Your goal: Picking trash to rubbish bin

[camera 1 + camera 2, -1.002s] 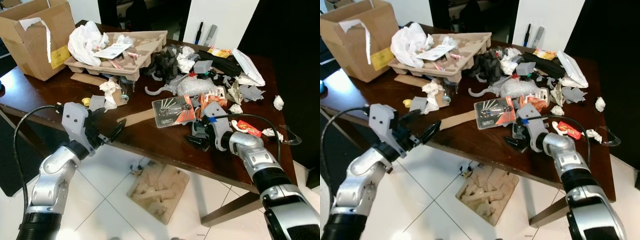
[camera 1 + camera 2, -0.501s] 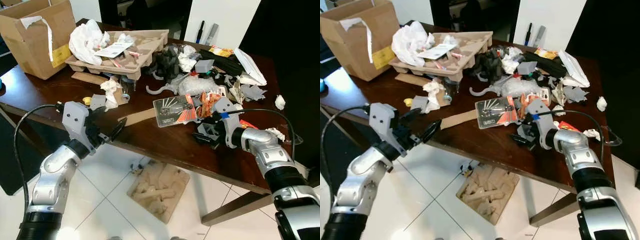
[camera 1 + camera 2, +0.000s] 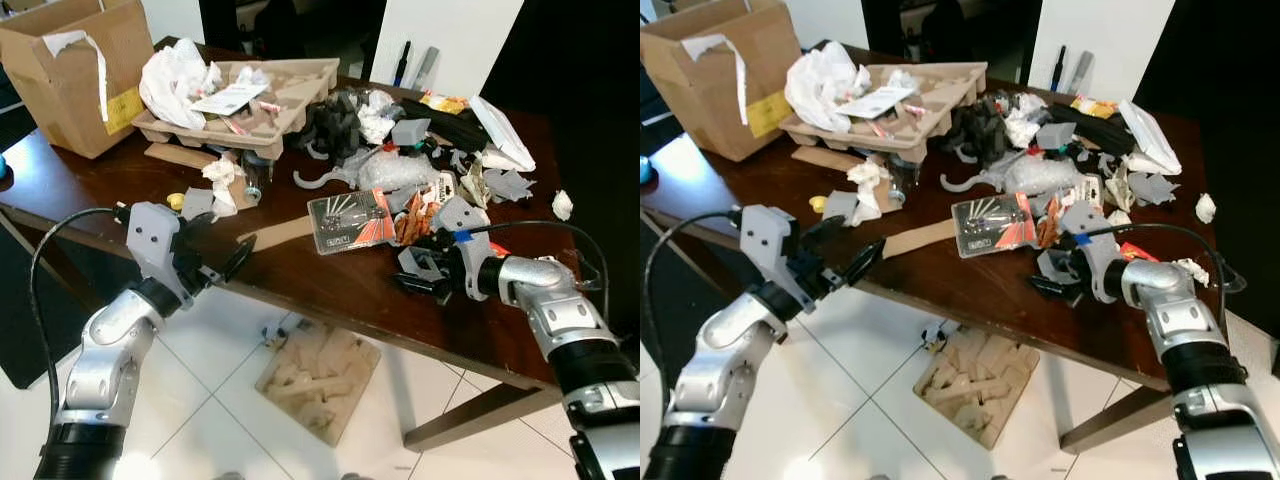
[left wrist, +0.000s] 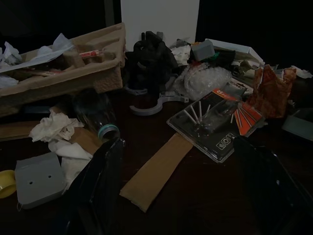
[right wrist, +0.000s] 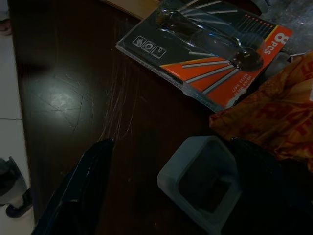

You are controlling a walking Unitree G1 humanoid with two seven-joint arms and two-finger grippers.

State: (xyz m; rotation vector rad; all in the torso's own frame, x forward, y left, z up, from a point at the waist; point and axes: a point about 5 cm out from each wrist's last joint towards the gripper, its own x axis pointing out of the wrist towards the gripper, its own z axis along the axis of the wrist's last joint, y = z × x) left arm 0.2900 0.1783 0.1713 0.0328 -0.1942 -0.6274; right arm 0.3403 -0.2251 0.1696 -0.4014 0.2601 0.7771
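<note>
Straddling a grey tray (image 5: 203, 183), the right end effector (image 5: 195, 191) gapes; head views blur this.

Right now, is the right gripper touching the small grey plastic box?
Cannot tell. The right wrist view puts the grey plastic box between the right gripper fingers, contact unclear.

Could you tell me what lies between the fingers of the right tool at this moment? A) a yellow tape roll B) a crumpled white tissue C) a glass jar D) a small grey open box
D: the right tool is open on the table, with the small grey open box sitting between its black fingers.
</note>
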